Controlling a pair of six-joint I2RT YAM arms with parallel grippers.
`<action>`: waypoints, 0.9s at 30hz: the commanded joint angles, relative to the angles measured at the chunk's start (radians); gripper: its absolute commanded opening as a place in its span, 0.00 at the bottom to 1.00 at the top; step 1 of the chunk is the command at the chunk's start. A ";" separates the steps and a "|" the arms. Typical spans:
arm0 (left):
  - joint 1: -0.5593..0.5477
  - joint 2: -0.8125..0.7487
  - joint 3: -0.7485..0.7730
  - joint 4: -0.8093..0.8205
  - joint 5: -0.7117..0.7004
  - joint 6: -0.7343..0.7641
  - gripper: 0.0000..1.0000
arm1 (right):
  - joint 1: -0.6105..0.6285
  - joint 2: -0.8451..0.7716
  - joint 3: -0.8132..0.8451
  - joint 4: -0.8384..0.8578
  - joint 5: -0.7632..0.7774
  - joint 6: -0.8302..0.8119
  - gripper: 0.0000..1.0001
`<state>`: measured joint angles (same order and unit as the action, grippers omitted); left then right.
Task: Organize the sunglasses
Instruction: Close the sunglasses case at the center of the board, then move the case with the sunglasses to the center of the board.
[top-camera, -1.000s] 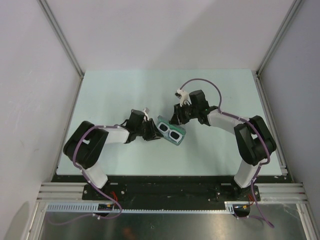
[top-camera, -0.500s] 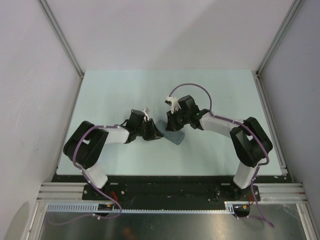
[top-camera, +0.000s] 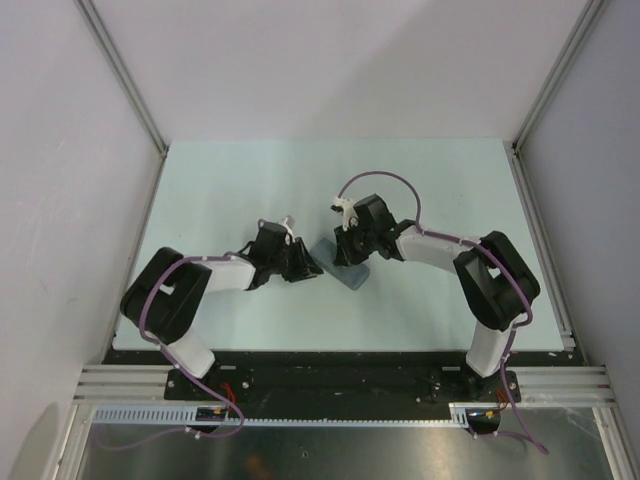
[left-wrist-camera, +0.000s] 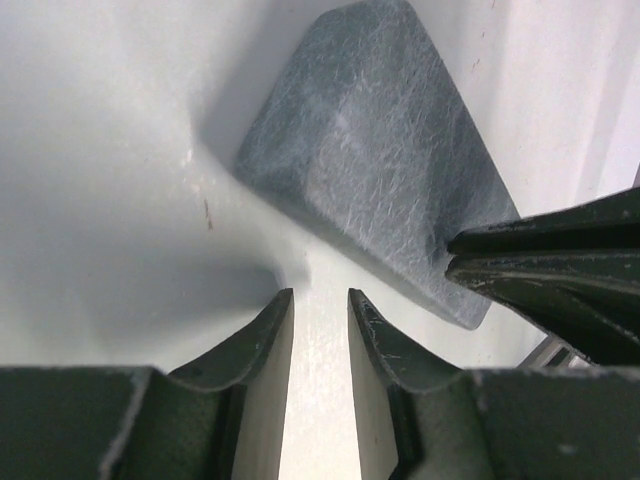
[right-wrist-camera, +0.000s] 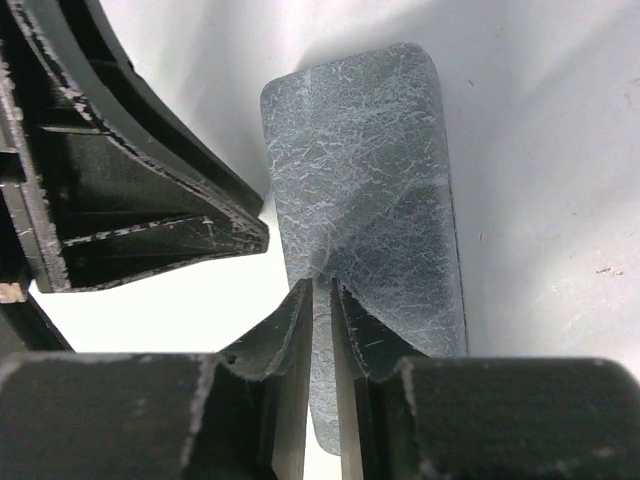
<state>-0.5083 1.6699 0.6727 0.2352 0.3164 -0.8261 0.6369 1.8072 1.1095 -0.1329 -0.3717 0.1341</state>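
The grey textured case lies closed on the table between both grippers. It also shows in the left wrist view and the right wrist view. The white-framed sunglasses are hidden from every view. My right gripper is over the case's far side, its jaws nearly shut and empty above the case's grey lid. My left gripper rests low on the table just left of the case. Its jaws stand a narrow gap apart with only bare table between them.
The pale green table has white walls on three sides and a black rail along the near edge. The right gripper's dark fingers reach in at the case's right end, close to the left gripper's fingers.
One second ago the case lay open with the sunglasses showing inside. My right gripper moved down over it, the lid came down, and the sunglasses went out of sight. The left gripper barely moved.
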 joint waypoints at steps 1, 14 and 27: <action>-0.006 -0.119 -0.028 -0.023 -0.060 0.060 0.36 | 0.020 -0.041 -0.002 -0.004 0.082 0.015 0.21; 0.040 -0.665 0.010 -0.355 -0.439 0.246 0.94 | 0.015 -0.175 0.001 -0.091 0.226 -0.204 1.00; 0.128 -0.831 0.065 -0.456 -0.485 0.380 1.00 | 0.098 -0.011 0.095 -0.195 0.218 -0.320 1.00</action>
<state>-0.3954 0.8425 0.7067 -0.1806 -0.1646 -0.4919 0.6918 1.7489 1.1484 -0.2893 -0.1757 -0.1390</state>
